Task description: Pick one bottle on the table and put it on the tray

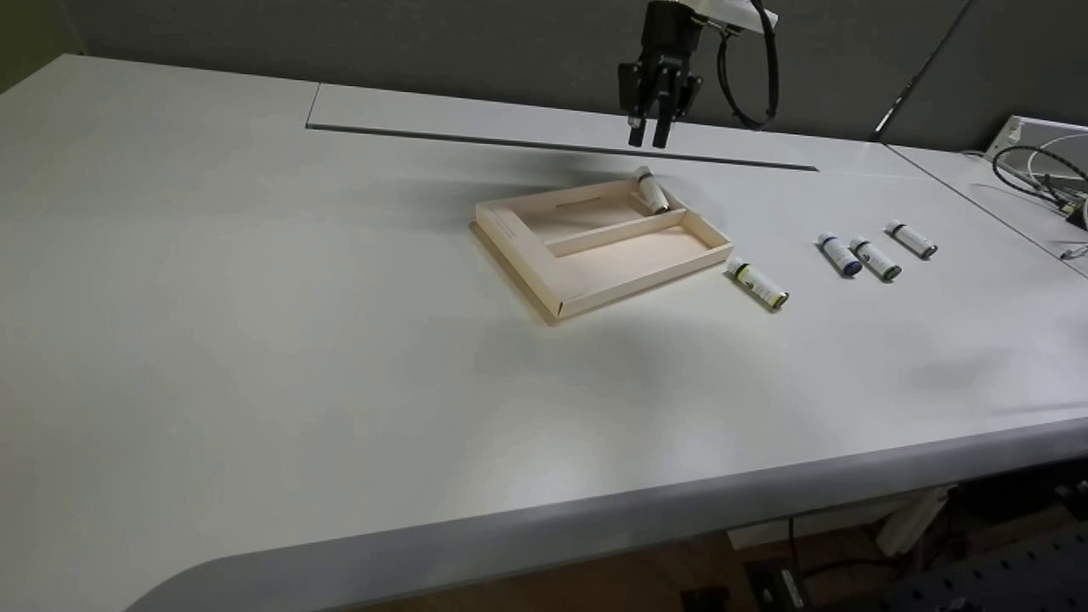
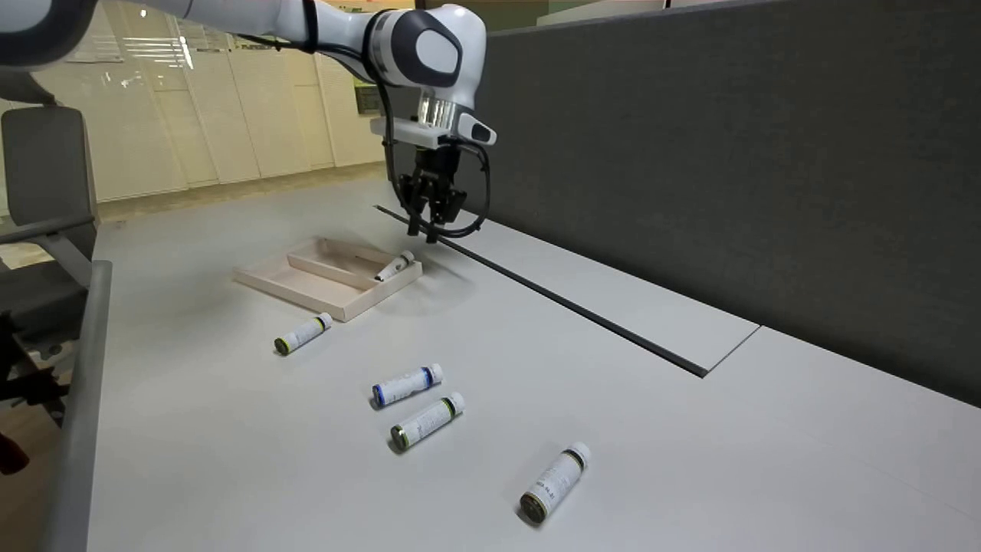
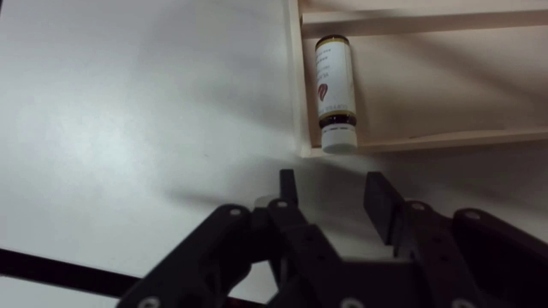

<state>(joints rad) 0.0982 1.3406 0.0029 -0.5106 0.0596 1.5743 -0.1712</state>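
The bottle (image 3: 336, 77) is being held aslant by the tray (image 1: 525, 246), just beside its end wall: its white cap is being propped on the long rim nearer the gripper (image 3: 332, 182), and its dark base is being pointed down towards the tray's divider. The gripper is being held above the bench (image 1: 255, 340), just outside the tray, with its fingers being held apart. Past that rim, the bench is being crossed by a dark strip (image 2: 613, 328) and bounded by a grey partition (image 2: 690, 153). Just beside the tray's other corner at that end, a yellow-banded bottle (image 1: 759, 285) is being borne by the bench; farther from the tray, a blue-banded bottle (image 1: 839, 254) is being closely flanked by a green-banded bottle (image 1: 875, 258), and farthest from it a gold-banded bottle (image 2: 556, 484) is being seen. On the bottle's label, in the wrist view, a red bean-like mark is being shown amid small print blurred past sure reading; on the other labels, print is being shown too small to be read.
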